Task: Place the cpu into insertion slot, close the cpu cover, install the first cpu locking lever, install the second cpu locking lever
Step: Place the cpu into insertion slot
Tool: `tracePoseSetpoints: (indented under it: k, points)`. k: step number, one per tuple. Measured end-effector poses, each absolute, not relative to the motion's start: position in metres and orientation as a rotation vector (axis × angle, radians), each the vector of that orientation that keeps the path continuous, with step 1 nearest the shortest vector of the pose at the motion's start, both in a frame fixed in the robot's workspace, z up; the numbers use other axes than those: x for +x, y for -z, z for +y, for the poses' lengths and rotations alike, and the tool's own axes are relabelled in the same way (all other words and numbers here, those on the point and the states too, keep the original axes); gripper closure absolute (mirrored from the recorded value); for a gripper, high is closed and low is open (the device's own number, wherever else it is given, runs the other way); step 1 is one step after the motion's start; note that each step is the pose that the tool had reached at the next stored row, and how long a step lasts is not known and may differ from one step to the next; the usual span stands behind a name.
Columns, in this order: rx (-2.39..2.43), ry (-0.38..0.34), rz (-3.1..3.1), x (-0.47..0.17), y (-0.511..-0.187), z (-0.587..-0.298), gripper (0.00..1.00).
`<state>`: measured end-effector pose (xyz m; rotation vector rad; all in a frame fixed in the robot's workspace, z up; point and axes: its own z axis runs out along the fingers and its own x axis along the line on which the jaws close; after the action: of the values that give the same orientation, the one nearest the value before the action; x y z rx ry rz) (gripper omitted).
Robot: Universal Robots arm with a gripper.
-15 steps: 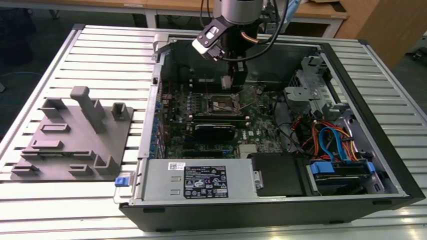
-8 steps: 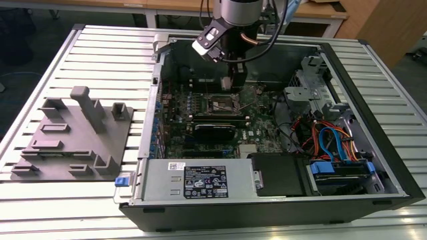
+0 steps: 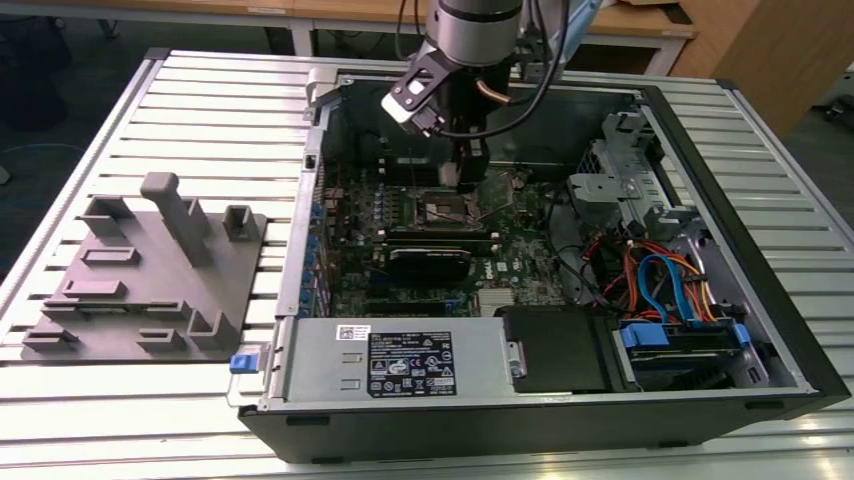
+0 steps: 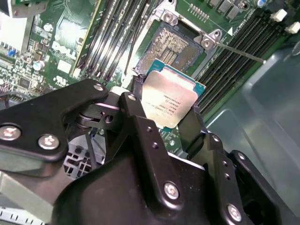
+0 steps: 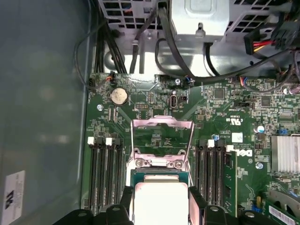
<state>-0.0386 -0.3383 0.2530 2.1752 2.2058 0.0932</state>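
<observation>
My gripper (image 3: pixel 467 180) hangs inside the open computer case, just above the insertion slot (image 3: pixel 447 208). It is shut on the cpu (image 4: pixel 171 101), a flat square chip with a silver-grey top, pinched at two opposite edges between the black fingers (image 4: pixel 135 105). In the second wrist view the insertion slot (image 4: pixel 169 47) lies uncovered just beyond the chip, its contact field showing. The cpu (image 5: pixel 161 199) is held slightly above the board. The cpu cover (image 5: pixel 161 123), a thin silver frame, lies flipped open past the slot. A thin locking lever (image 4: pixel 239 52) sticks out beside the slot.
Long black memory slots (image 5: pixel 105 173) flank the socket on both sides. A black card (image 3: pixel 427 262) and the power supply (image 3: pixel 387 360) lie nearer the case front, with cables (image 3: pixel 654 280) and a drive cage at the exterior view's right. A grey fixture plate (image 3: pixel 147 270) sits outside the case.
</observation>
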Motion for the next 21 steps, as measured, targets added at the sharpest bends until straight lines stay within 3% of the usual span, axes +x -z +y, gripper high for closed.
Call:
tracePoseSetpoints:
  k: [21]
  points:
    - [2.177,-0.09,2.208,-0.0404,-0.2423,-0.3399,0.46]
